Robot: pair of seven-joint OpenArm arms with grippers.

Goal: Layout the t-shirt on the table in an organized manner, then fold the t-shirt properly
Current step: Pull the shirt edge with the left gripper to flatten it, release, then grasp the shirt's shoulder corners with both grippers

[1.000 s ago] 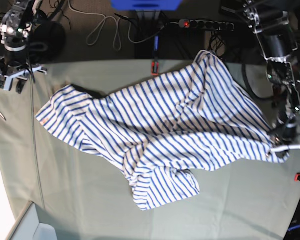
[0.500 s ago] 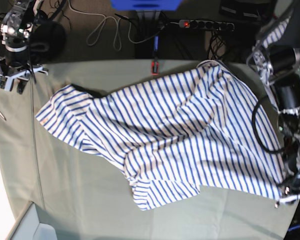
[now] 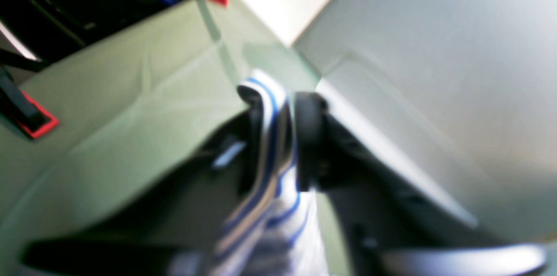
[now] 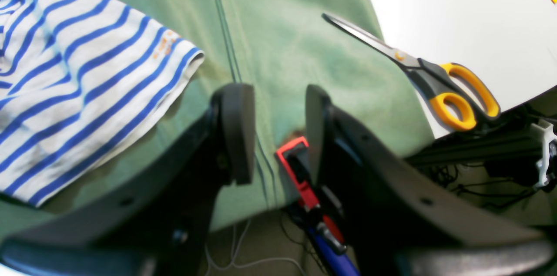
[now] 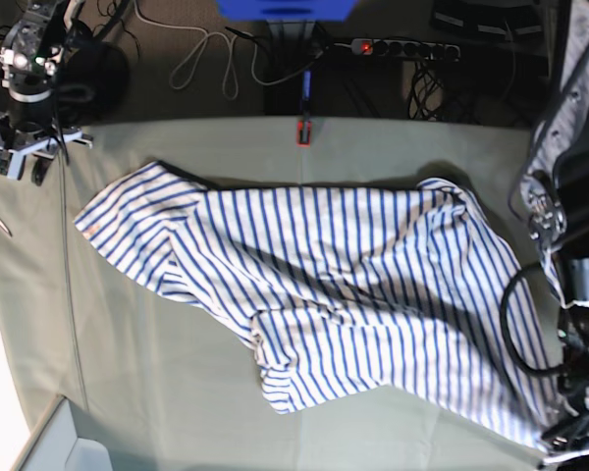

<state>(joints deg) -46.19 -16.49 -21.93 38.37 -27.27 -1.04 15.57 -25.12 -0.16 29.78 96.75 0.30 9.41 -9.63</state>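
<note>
The white, blue-striped t-shirt (image 5: 324, 285) lies spread across the grey-green table (image 5: 177, 392), stretched from upper left to the near right corner. My left gripper (image 5: 569, 446) is at that corner. In the blurred left wrist view its fingers (image 3: 309, 136) stand close on either side of a fold of t-shirt (image 3: 272, 145), well above the table (image 3: 109, 106). My right gripper (image 5: 25, 157) hovers at the far left corner. Its jaws (image 4: 276, 106) are open and hold nothing. A sleeve of the t-shirt (image 4: 78, 75) lies just beside it.
Yellow-handled scissors (image 4: 435, 84) lie on a white surface beside the table. Red clamps (image 4: 296, 167) (image 5: 302, 132) (image 3: 37, 121) sit at the table's edges. A power strip (image 5: 402, 46) and cables lie beyond the far edge. A white box (image 5: 59, 442) stands near the left corner.
My left gripper has dragged the shirt's edge down toward the near right corner, pulling the cloth longer and flatter. The right arm has stayed put.
</note>
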